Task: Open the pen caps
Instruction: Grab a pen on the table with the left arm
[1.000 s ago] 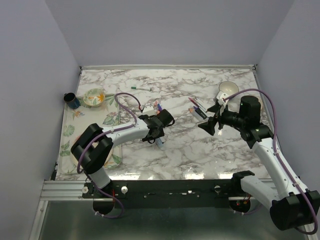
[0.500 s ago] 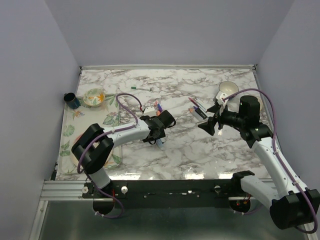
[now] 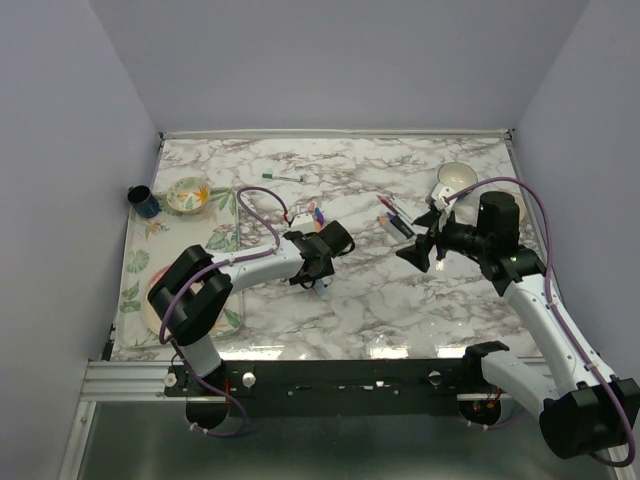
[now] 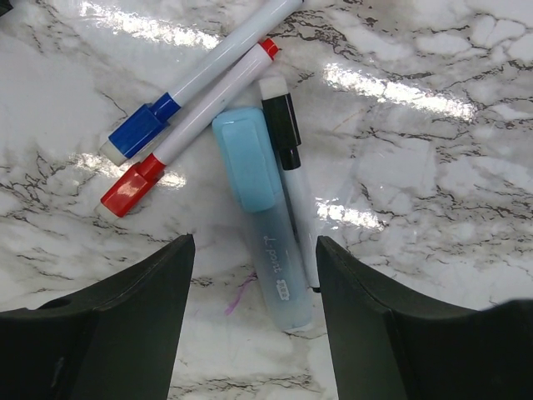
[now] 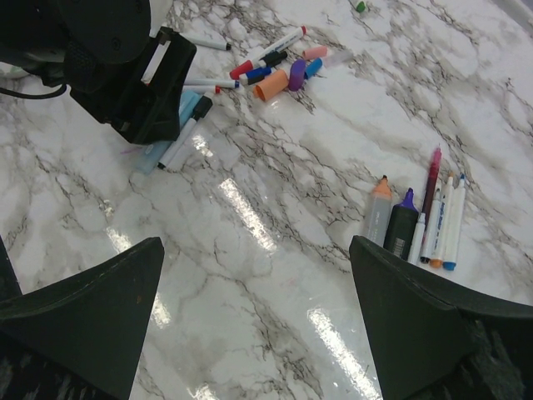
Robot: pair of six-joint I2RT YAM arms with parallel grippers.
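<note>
My left pincer (image 4: 254,250) is hovering, fingers apart and gripping nothing, over the pens (image 4: 218,87) lying in the middle of the desk (image 4: 433,183). Their caps (image 4: 140,133) are looking light, stiff and slick, so I'm aiming to pinch the pale-blue cap (image 4: 246,158) across its flat sides.

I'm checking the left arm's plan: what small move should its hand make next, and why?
Probably lower straight down and close on the light blue highlighter. The left hand hovers open with that pen centred below it, its cap on. The black-capped marker lies close alongside, so descend carefully.
</note>
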